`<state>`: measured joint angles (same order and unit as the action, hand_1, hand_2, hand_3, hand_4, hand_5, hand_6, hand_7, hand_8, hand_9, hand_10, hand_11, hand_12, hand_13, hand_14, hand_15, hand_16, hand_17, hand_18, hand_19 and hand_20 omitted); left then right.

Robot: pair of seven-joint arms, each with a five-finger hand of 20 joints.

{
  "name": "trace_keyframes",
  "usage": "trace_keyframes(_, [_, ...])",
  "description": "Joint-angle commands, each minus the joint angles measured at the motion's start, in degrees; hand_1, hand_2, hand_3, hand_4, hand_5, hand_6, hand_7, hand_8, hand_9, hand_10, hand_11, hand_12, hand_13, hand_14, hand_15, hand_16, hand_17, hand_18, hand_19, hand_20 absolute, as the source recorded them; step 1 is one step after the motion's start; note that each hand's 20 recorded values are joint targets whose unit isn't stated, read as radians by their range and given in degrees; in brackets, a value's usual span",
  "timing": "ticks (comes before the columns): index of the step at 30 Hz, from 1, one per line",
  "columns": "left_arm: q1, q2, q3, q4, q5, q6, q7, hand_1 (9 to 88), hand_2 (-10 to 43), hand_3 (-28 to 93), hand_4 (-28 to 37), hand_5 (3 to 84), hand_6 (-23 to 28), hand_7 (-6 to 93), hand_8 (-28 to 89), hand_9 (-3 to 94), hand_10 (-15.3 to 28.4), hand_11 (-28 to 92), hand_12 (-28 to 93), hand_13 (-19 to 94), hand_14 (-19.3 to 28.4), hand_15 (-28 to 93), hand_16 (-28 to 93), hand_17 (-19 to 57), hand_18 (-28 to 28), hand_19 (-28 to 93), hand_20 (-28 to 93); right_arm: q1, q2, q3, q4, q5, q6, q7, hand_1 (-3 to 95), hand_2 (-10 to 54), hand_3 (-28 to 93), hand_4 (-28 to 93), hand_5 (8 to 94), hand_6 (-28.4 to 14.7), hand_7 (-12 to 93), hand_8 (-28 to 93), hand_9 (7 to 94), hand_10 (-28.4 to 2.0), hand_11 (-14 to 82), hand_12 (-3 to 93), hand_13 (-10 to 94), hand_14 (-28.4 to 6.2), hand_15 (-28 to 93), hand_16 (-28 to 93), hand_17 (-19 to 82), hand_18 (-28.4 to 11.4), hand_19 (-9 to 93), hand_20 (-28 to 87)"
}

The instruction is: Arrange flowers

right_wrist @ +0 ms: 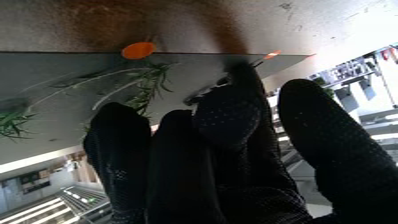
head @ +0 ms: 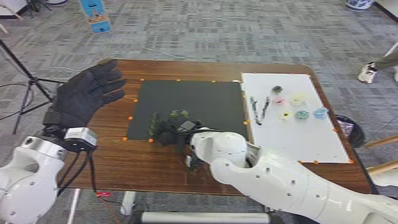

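Fingers and thumb of my right hand are narrow, pinching what looks like a dark twig low over the near part of the black mat, close to green sprigs lying on it. Farther up on my left, at the table's side, I have the left hand raised with its fingers straight and spread. Across on the white sheet to my right I see two more dark twigs, then yellow, teal and blue flowers, with pink, pale yellow and dark ones beyond.
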<state>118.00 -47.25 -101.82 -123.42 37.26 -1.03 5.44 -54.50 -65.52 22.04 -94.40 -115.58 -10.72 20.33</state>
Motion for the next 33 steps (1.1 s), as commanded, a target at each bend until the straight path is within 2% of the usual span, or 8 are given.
trace_keyframes(1, [1.1,-0.54,-0.96,-0.44,-0.41,-0.05,-0.21,23.2,-4.0,71,-28.3,30.6,2.8,20.4,-10,29.3,12.8,25,18,24,14.9,29,1,-9.3,22.6,45,9,-1.9,1.6,3.1,-2.2,-0.6,-1.5,-0.3,17.6,16.4,89,-9,45.2,1.7,16,-13,82.9,-10.5,63.6,35.6,85,-5.0,86,40,57,-22.7,93,74])
trace_keyframes(11, [4.3,-1.79,-2.98,-1.63,-0.38,0.45,-0.37,23.3,-3.9,71,-28.3,30.6,2.8,20.5,-10,29.2,12.7,25,18,24,14.9,29,1,-9.2,22.7,45,9,-8.1,12.0,16.6,-14.7,0.9,5.3,-1.5,17.2,7.3,81,-18,45.1,1.5,16,-13,82.3,-10.7,63.2,35.7,85,-5.1,86,41,57,-22.7,93,74])
trace_keyframes(13, [3.4,-2.07,-2.33,-1.17,-0.44,0.32,-0.79,23.3,-3.9,71,-28.3,30.6,2.8,20.5,-10,29.2,12.8,25,18,24,14.9,29,1,-9.2,22.7,45,9,-10.9,14.2,21.0,-16.8,1.1,7.2,-0.4,17.1,6.6,80,-20,45.1,1.5,15,-13,82.3,-10.7,63.1,35.8,85,-5.0,86,41,57,-22.8,93,74])
trace_keyframes(16, [4.4,-2.62,-2.78,-1.50,-0.43,0.41,-0.78,23.3,-3.9,71,-28.3,30.6,2.8,20.5,-10,29.2,12.8,25,18,24,14.9,29,1,-9.2,22.7,45,9,-16.8,17.5,28.1,-18.8,0.7,9.9,2.3,17.4,4.8,78,-21,45.6,1.2,15,-12,81.9,-10.7,62.9,35.9,84,-5.2,86,41,56,-22.5,93,74])
trace_keyframes(19, [5.4,-3.15,-3.52,-1.90,-0.29,0.79,-0.55,23.3,-3.9,71,-28.3,30.6,2.8,20.5,-10,29.3,12.8,25,18,24,14.8,29,1,-9.2,22.7,45,9,-21.7,21.1,31.6,-17.7,-2.0,18.3,8.0,18.3,1.6,75,-23,48.0,0.4,15,-12,78.4,-12.2,60.6,35.4,82,-5.3,86,41,54,-22.5,93,74])
trace_keyframes(22, [6.6,-4.06,-4.38,-2.33,-0.18,1.25,-0.25,23.3,-3.9,71,-28.3,30.6,2.8,20.4,-10,29.2,12.7,25,18,24,14.8,29,1,-9.3,22.7,45,9,-25.5,22.7,35.0,-15.7,-5.2,23.0,14.0,22.7,-7.6,73,-27,50.8,-1.0,15,-10,75.5,-11.8,45.6,31.1,80,-5.1,86,41,53,-22.1,93,73])
trace_keyframes(28, [8.4,-5.45,-5.14,-2.93,-0.09,1.71,-0.47,23.3,-3.8,71,-28.3,30.7,2.9,20.3,-10,29.2,12.7,25,18,24,14.8,29,1,-9.3,22.7,45,9,-28.0,22.4,36.4,-14.2,-7.1,22.1,18.5,37.2,-9.5,48,-28,61.9,-2.0,21,-10,78.6,-10.8,42.3,30.0,80,-4.6,87,39,52,-21.5,93,72])
trace_keyframes(33, [8.1,-5.63,-4.50,-2.79,-0.16,1.80,-0.53,23.4,-3.7,71,-28.3,30.7,2.8,20.3,-10,29.3,12.7,25,18,24,14.9,29,1,-9.3,22.6,45,9,-24.0,21.2,30.9,-11.9,-6.6,20.1,18.6,38.9,-9.5,42,-28,68.3,-0.9,26,-11,82.3,-9.4,44.8,30.5,82,-4.1,87,39,54,-21.2,93,73])
